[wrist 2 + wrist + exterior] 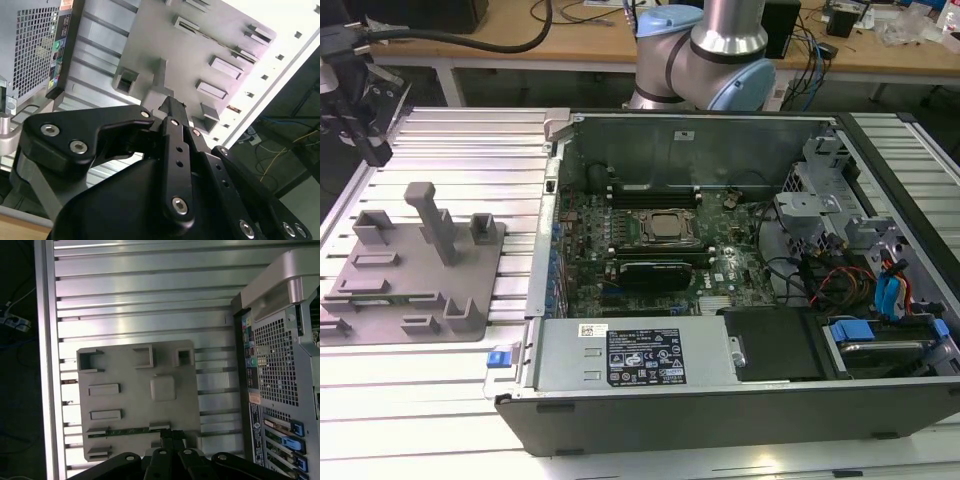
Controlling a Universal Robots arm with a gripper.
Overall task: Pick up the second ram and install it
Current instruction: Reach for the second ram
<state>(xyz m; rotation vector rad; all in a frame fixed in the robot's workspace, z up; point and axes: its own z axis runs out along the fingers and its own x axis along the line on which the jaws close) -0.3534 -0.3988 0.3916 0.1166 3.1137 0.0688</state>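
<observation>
The pincer (377, 152) is being held above the surface (470, 130) at the exterior view's far left. It is well apart from the case (720, 405) and beyond the far edge of the tray (470, 290). Its fingers (168, 440) are being pressed together, clenched on nothing. In both wrist views they are being shown converging to one dark tip with the tray beneath.

The ram (125, 430) is being carried upright on its long edge in the tray, a thin green stick standing between low raised blocks. In the exterior view that spot is being shown at the tray's near left part, where the ram (382, 297) is being seen as a faint green strip. It is not being touched by the pincer, which is hanging clear of it.

The case is being displayed open on its side at the exterior view's right, just beside the tray. Its board (650, 235) is being exposed. The arm's base (705, 55) is being seen beyond the case's far wall.
</observation>
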